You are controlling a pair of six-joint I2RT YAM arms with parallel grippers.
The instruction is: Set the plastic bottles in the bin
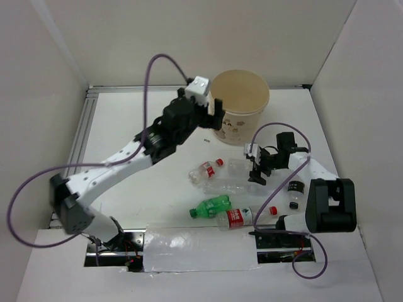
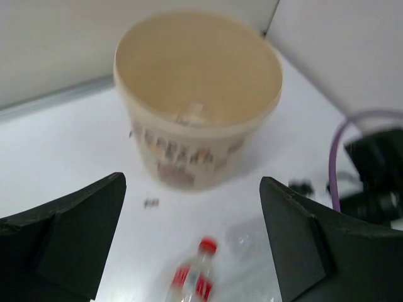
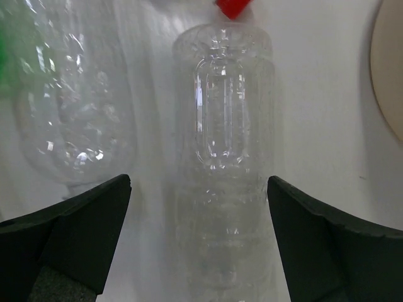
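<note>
Bottles [image 1: 217, 189] clear, red-capped, one green

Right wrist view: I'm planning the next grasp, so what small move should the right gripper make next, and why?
Probably lower the right gripper straight down around the clear bottle. The gripper is open, with that bottle lying lengthwise on the table in line with the gap, another bottle's red cap beyond the far end, and it is not yet gripped.

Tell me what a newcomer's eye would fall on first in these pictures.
The big beige bin at the far side of the table stands out, the left gripper open beside it. In the middle lie scattered plastic bottles, the green bottle brightest, and the right gripper hangs open over a clear bottle.
</note>
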